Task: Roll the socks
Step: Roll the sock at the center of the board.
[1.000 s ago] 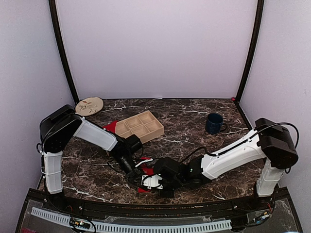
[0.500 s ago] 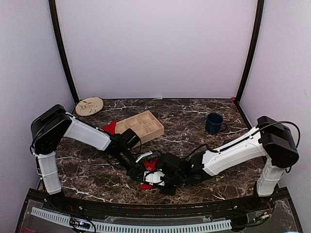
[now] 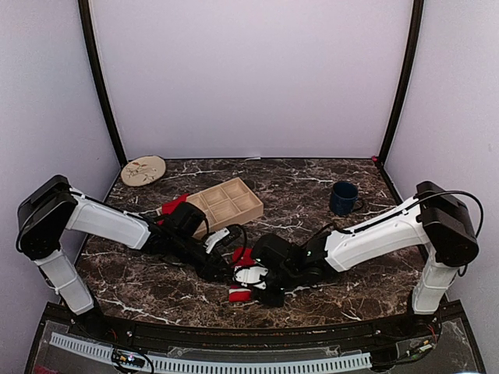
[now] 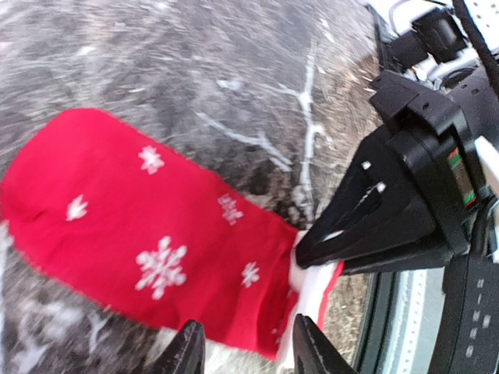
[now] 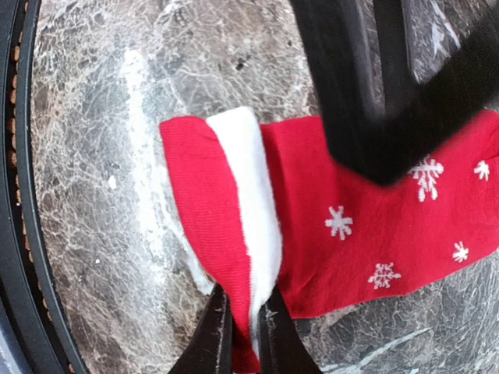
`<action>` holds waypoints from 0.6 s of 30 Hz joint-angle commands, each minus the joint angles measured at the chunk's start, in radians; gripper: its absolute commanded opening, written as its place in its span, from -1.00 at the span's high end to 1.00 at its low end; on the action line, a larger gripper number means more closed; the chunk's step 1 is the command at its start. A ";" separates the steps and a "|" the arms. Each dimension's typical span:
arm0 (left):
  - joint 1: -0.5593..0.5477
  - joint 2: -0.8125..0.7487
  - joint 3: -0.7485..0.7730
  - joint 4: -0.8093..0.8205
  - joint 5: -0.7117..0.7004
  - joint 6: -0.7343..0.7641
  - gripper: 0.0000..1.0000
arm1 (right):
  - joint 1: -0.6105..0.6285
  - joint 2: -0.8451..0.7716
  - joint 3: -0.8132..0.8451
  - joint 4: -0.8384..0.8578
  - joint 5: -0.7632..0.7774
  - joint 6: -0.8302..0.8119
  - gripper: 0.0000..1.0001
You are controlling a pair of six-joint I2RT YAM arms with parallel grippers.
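We find the right tool (image 5: 242, 331) pinched shut on the white cuff (image 5: 249, 210) of a red snowflake sock (image 5: 366, 234). The cuff end is folded back over the red fabric there. The sock lies flat on the marble counter (image 5: 101, 156), near its front edge and between the two arms. The left tool (image 4: 249, 352) hovers just over that same cuff end with its fingers parted and nothing gripped between them, and the sock's edge shows below the gap. Farther back on the counter we see a divided wooden tray (image 3: 226, 204), with a red cloth (image 3: 173, 204) at its left corner. There is also a blue mug (image 3: 343, 198) to the right and a round plate (image 3: 143, 170) in the far left corner.
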 commanded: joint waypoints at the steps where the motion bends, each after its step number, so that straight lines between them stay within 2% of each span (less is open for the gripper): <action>1: 0.004 -0.118 -0.087 0.115 -0.167 -0.076 0.17 | -0.025 -0.007 0.055 -0.052 -0.079 0.046 1.00; 7: -0.004 -0.245 -0.218 0.202 -0.329 -0.094 0.20 | -0.057 0.031 0.139 -0.143 -0.183 0.070 1.00; 12: -0.060 -0.320 -0.286 0.252 -0.467 -0.049 0.22 | -0.088 0.097 0.247 -0.272 -0.287 0.060 1.00; 18: -0.112 -0.382 -0.355 0.325 -0.519 -0.035 0.24 | -0.103 0.170 0.314 -0.366 -0.391 0.057 1.00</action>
